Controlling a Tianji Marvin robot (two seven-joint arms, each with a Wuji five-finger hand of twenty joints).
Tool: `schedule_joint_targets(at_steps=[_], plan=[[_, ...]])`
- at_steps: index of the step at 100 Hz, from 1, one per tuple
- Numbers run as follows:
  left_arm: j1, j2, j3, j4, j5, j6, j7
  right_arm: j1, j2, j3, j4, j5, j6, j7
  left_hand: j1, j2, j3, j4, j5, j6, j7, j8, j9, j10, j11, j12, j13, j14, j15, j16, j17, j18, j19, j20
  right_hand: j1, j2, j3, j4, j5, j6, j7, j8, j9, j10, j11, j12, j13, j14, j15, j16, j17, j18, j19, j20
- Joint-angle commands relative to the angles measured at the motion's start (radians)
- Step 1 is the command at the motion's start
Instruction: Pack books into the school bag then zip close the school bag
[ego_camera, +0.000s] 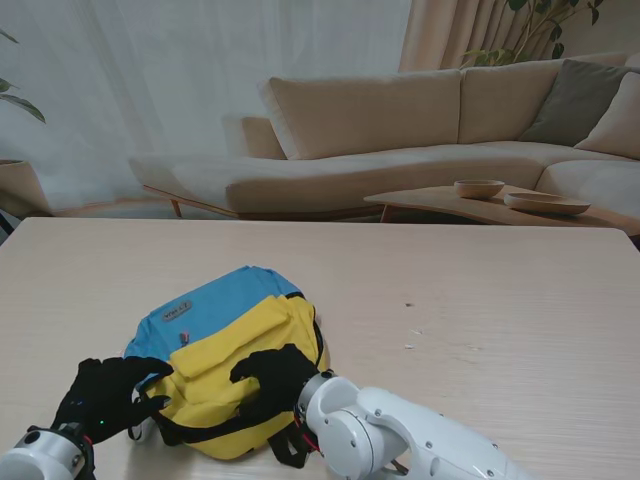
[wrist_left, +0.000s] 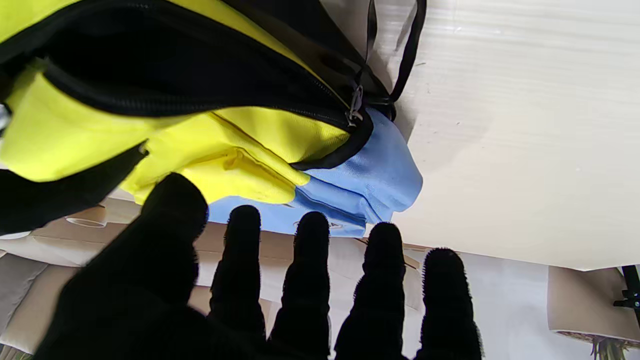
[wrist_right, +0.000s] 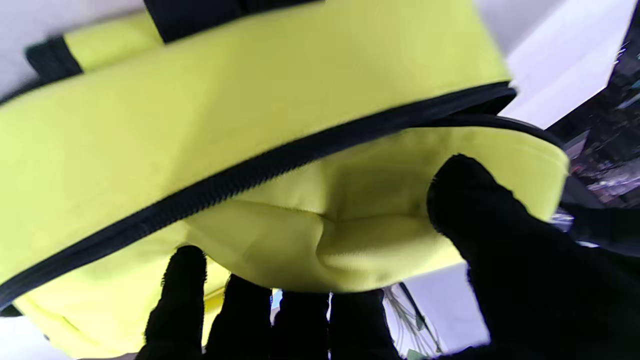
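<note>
bag (ego_camera: 235, 345) near table (ego_camera: 480, 300) front edge

School bag (ego_camera: 232, 355) on table (ego_camera: 480, 310) — near my edge, left of centre.

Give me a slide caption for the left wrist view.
Left hand, fingers spread, hovers beside the yellow-and-blue school bag, its main zipper partly open.
</note>
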Motion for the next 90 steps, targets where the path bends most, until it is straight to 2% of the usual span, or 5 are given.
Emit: schedule_joint_targets(at_steps=[1,29,45,55,90], plan=[[0.02,-0.008,-0.01,0.002,0.019,0.002,-0.016,-0.039,0.025,-0.002,0.0,-0.003,-0.014,0.046,0.01,0.004,0.041,0.025,0.028,-0.039,0.03,0.028,0.02,-0.01,0.02,0.02,0.006,-0.012,0.027,0.017,-0.006,-0.014,0.028,0.018,-0.045,-0.01,-0.002,0.031,0.018,-0.021,0.003,0.014,0.064,0.085,0.043,0.035,0.091,0.102,0.091,0.057,0.097,0.165,0.16,0.1],[0.06,-0.014,-0.029,0.028,0.11,0.007,0.051,-0.159,0.029,0.111,-0.099,-0.047,-0.116,-0.02,0.075,-0.052,0.0,-0.01,0.094,-0.113,0.091,0.12,0.038,-0.019,0.06,0.052,0.018,-0.026,0.082,0.041,0.01,-0.014,0.079,0.017,-0.048,-0.003,-0.038,0.025,-0.055,-0.011,-0.041,0.004,-0.043,0.086,0.022,0.032,0.006,0.06,0.071,0.053,0.062,0.139,0.145,0.102],[0.076,-0.02,-0.052,0.08,0.083,-0.045,0.113,-0.146,0.01,0.102,-0.095,-0.073,-0.138,-0.083,0.082,-0.068,-0.005,-0.011,0.108,-0.143,0.11,0.133,0.008,-0.023,0.06,0.056,-0.007,-0.043,0.087,0.042,-0.002,-0.022,0.094,0.016,-0.026,-0.012,-0.026,0.026,-0.183,-0.022,-0.079,-0.003,-0.253,0.036,-0.01,0.007,-0.178,-0.04,-0.023,0.001,-0.052,-0.014,-0.02,0.023],[0.084,-0.021,-0.065,0.102,0.069,-0.057,0.115,-0.097,0.003,0.06,-0.075,-0.077,-0.123,-0.079,0.085,-0.07,-0.014,-0.012,0.108,-0.16,0.119,0.139,-0.017,-0.029,0.057,0.056,-0.031,-0.054,0.077,0.037,-0.017,-0.033,0.086,0.009,-0.02,-0.01,-0.007,0.032,-0.271,-0.044,-0.1,-0.004,-0.269,0.009,-0.136,-0.057,-0.225,-0.073,-0.073,-0.032,-0.079,-0.067,-0.086,-0.029],[0.083,-0.024,-0.046,0.159,0.089,0.019,0.153,-0.045,-0.005,-0.012,-0.026,-0.062,-0.08,-0.061,0.133,-0.041,-0.119,0.007,0.184,-0.159,0.121,0.063,-0.073,-0.028,0.05,0.056,-0.072,-0.068,0.078,0.042,-0.033,-0.048,0.066,0.004,-0.017,-0.01,0.028,0.039,-0.262,-0.041,-0.099,-0.005,-0.266,0.004,-0.143,-0.056,-0.223,-0.07,-0.072,-0.033,-0.074,-0.064,-0.096,-0.04]])
